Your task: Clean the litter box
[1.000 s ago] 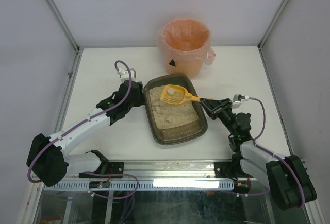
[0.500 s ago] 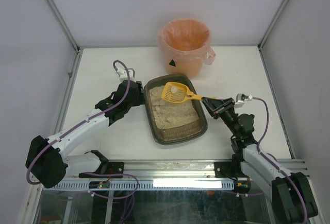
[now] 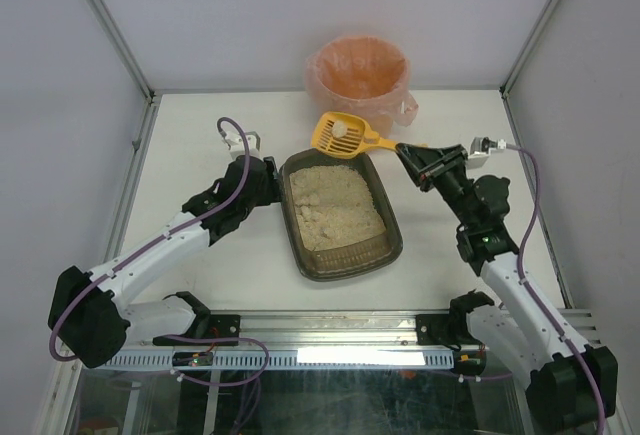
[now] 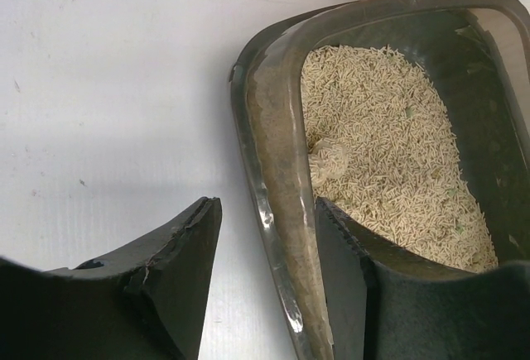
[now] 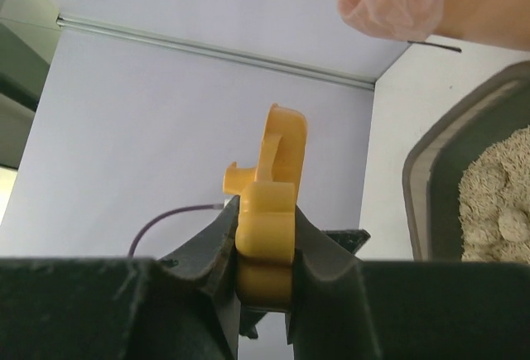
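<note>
Right wrist: fingers [image 5: 211, 248] pinch yellow scoop [image 5: 267, 228].

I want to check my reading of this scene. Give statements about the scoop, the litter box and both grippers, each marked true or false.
1. The right gripper holds the yellow scoop by its handle. True.
2. The scoop is empty. False: a pale clump lies in it.
3. The scoop is over the litter. False: it is past the litter box's far end, near the orange bucket.
4. The left gripper straddles the litter box's left wall. True.
</note>
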`<state>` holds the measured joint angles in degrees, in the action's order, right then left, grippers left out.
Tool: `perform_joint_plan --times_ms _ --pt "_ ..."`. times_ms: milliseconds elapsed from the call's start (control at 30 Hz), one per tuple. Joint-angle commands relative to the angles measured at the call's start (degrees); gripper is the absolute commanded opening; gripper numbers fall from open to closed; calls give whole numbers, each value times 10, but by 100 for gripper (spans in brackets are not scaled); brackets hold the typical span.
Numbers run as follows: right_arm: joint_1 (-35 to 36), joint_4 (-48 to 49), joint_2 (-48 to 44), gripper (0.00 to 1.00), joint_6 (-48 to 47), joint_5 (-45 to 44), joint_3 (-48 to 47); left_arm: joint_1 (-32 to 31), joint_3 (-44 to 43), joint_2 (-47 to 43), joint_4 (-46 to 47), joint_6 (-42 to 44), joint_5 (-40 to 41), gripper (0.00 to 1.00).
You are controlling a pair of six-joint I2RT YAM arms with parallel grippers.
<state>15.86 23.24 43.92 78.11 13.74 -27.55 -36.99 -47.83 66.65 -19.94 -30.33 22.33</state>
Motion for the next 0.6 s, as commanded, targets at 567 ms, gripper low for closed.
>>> perform_joint_plan --times_ms 567 --pt "-119 38 343 0 -217 42 -396 9 10 -44 15 -5 -3 52"
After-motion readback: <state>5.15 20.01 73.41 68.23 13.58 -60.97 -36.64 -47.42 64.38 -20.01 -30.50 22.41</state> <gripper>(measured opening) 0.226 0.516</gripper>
